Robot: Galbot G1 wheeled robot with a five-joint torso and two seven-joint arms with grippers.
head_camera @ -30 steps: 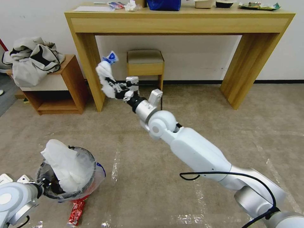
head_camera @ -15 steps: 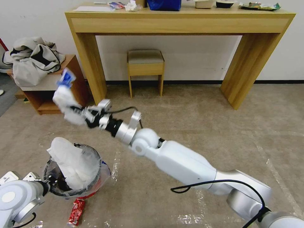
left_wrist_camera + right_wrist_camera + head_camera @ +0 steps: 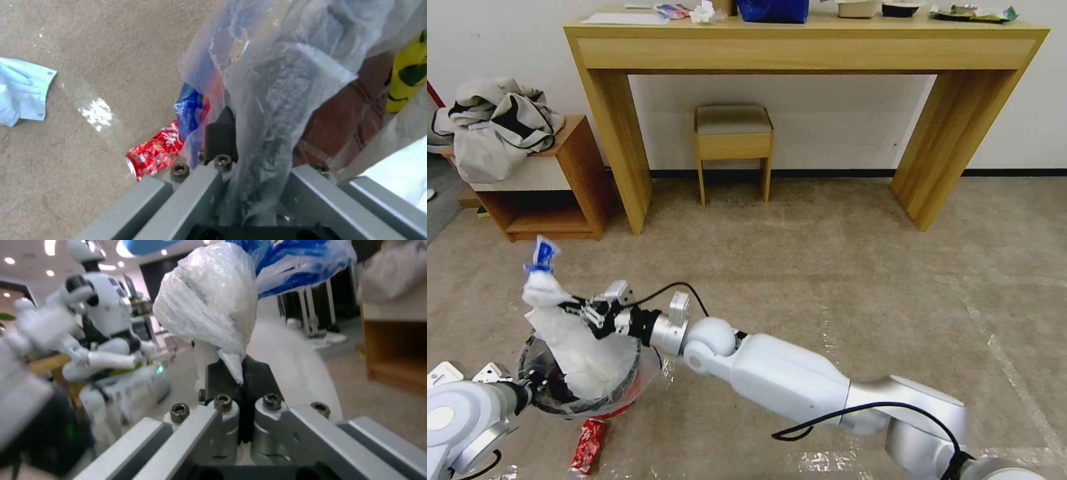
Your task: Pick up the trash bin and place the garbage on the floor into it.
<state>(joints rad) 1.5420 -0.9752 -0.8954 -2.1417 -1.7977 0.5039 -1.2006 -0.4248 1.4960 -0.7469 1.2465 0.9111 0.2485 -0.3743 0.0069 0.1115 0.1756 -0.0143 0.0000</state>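
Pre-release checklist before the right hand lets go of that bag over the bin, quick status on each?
1. Right hand shut on white bag: ok, fingers pinch it in the right wrist view.
2. Bag above the bin opening: ok, over its far rim.
3. Left hand gripping the bin's rim and liner: ok.
4. Room in the bin: not ok, white paper already piles above the rim.
5. Floor litter left: not ok, red can and blue cloth remain.

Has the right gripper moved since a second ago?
Yes. The right gripper, shut on a white bag, swung from beside the stool toward the robot's left and down, over the trash bin.
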